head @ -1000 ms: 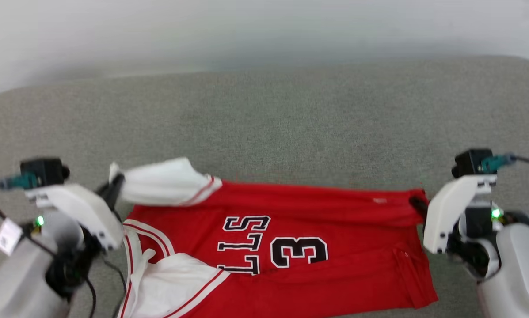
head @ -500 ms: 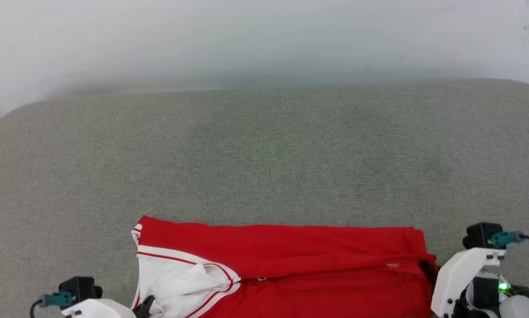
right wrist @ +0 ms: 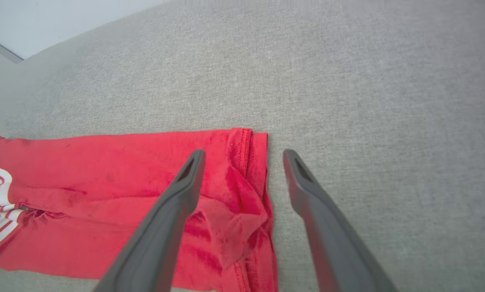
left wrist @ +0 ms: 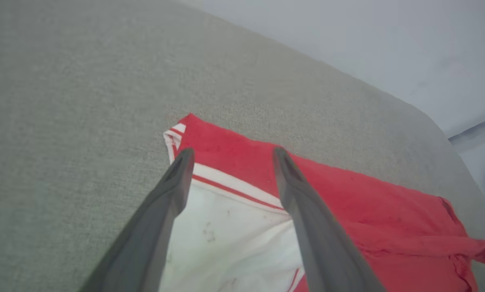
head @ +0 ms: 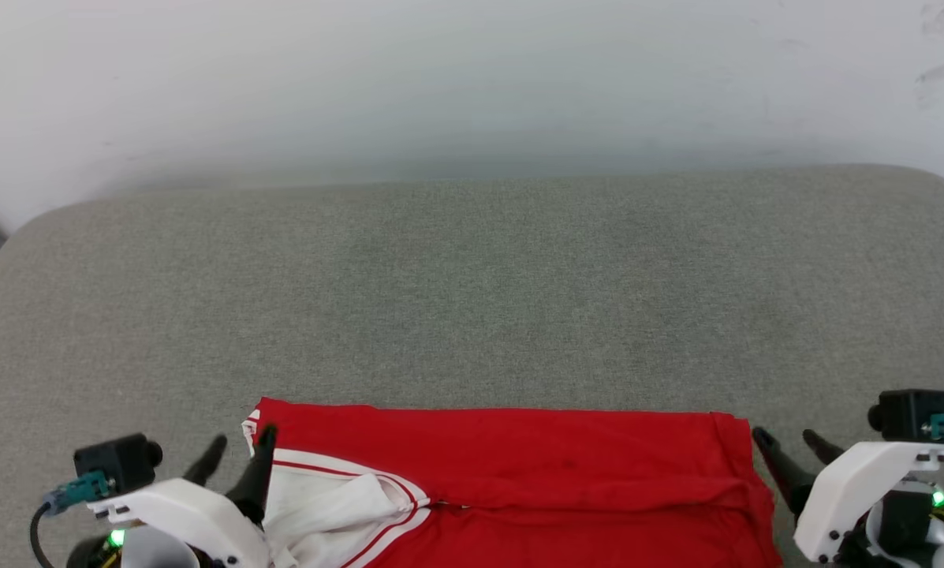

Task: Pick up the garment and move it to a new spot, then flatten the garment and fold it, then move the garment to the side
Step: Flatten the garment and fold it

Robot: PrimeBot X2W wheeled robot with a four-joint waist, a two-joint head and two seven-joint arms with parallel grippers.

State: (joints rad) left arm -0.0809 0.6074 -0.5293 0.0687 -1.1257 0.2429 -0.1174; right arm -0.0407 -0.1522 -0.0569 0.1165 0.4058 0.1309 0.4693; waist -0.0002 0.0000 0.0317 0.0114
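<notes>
Releasing is complete: the left gripper [head: 241,442] and right gripper [head: 785,438], both clamped a moment ago, now stand wide and empty at either end of the garment [head: 535,465]. This fold appears laid, with the lettering now hidden. The garment lies by the near edge of the grey padded surface [head: 472,300], long axis parallel to that edge, sleeve end left, hem right.

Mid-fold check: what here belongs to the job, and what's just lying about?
Job: red garment, folded over; left gripper, open at its sleeve end; right gripper, open at its hem end.
Just surroundings: grey padded surface under it; pale wall behind.
</notes>
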